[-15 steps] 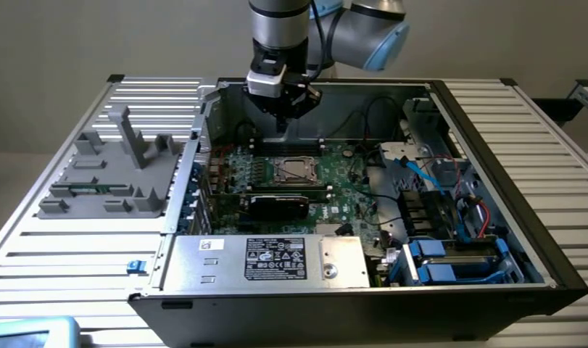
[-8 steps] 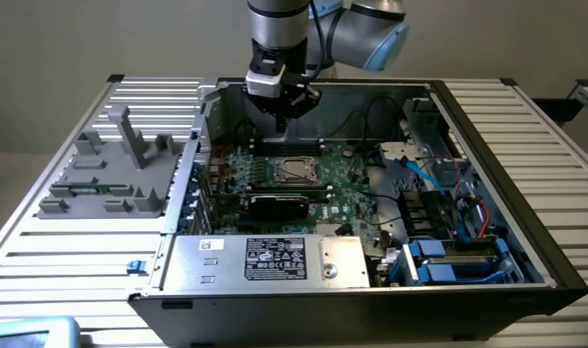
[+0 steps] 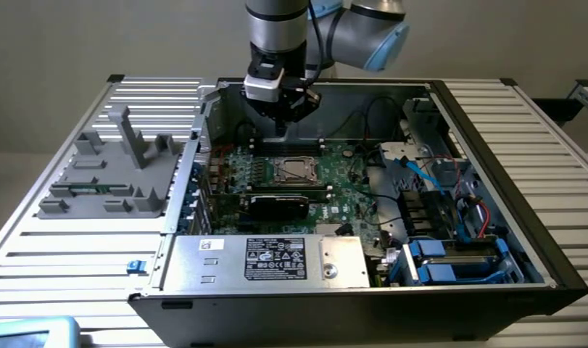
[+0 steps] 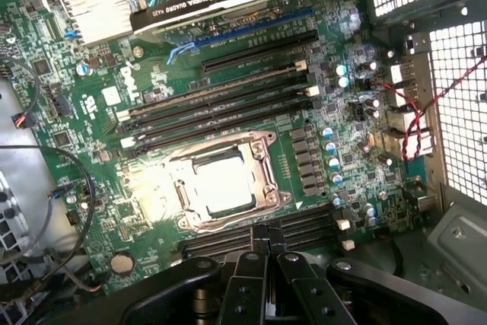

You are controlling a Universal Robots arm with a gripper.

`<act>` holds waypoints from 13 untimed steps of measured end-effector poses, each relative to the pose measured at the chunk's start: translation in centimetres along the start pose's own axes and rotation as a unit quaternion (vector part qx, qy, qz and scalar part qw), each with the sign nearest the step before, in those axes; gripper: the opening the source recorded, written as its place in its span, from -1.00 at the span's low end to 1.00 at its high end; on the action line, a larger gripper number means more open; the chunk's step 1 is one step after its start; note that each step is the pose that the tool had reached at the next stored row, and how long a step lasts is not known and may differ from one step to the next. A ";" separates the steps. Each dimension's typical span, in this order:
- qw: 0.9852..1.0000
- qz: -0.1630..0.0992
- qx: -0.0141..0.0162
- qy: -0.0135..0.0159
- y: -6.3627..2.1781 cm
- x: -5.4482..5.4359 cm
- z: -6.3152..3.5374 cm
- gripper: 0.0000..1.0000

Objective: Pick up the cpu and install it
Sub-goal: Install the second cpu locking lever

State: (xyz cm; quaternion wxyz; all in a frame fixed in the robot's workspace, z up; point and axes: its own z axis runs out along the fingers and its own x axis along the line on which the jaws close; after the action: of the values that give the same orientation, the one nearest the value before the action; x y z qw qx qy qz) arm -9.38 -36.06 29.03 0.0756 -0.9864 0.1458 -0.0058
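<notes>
Gripper (image 4: 262, 245) shut, nothing seen held, above board; cpu (image 4: 221, 182) seated in socket (image 4: 266, 159) just ahead; advise vertical, slow motion

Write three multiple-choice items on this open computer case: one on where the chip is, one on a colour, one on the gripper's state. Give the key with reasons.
1. Where does the cpu lie?
A. In the socket's metal frame on the motherboard
B. On the grey rack outside the case
C. Between the gripper's fingers

2. What colour are the twisted wires beside the perforated case wall?
A. Blue and white
B. Red and black
C. Yellow

3. How is the gripper?
A. Open wide
B. Shut on a card
C. Shut, holding nothing

Key: 1 A, the shiny square sits inside the frame. 2 B, red and black strands show against the mesh. 3 C, its fingers meet above the board with nothing between them.
</notes>
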 end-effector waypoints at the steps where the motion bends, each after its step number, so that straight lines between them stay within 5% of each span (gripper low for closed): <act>1: 1.000 0.000 0.000 0.000 0.24 0.1 -0.04 -0.77; 13: 1.000 0.000 0.013 -0.004 2.14 0.6 -0.22 -0.77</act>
State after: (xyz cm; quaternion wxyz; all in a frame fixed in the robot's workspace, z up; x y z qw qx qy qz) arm -9.42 -38.30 28.91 0.0889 -0.9853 0.1458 -0.0039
